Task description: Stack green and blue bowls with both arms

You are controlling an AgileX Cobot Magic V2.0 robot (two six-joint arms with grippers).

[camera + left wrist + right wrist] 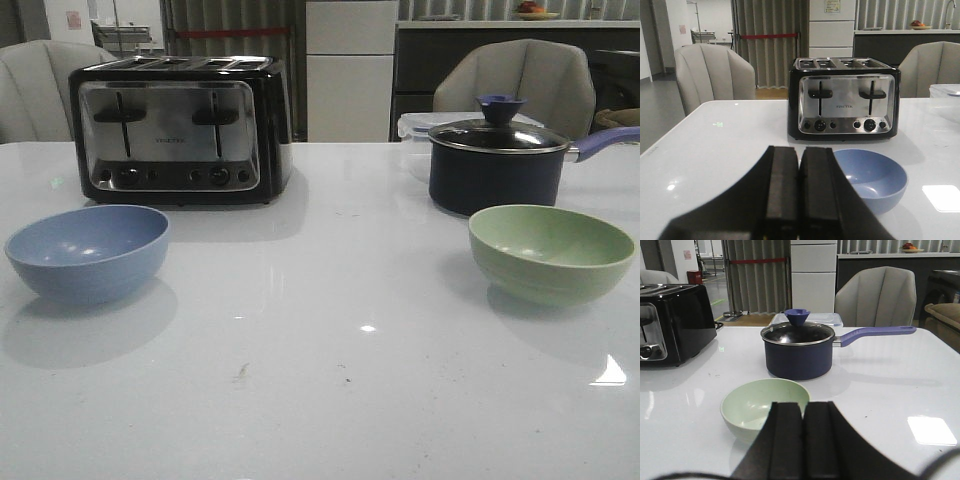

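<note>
Saucepan (497, 165) handle — cut off

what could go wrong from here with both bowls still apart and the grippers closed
Both the left gripper and right gripper are shut, so they must open first or they may shove the blue bowl or green bowl. The saucepan stands just behind the green bowl and its handle sticks out, so the right arm might clip it.

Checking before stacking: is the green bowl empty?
Empty: the green bowl shows a bare interior in the right wrist view.
</note>
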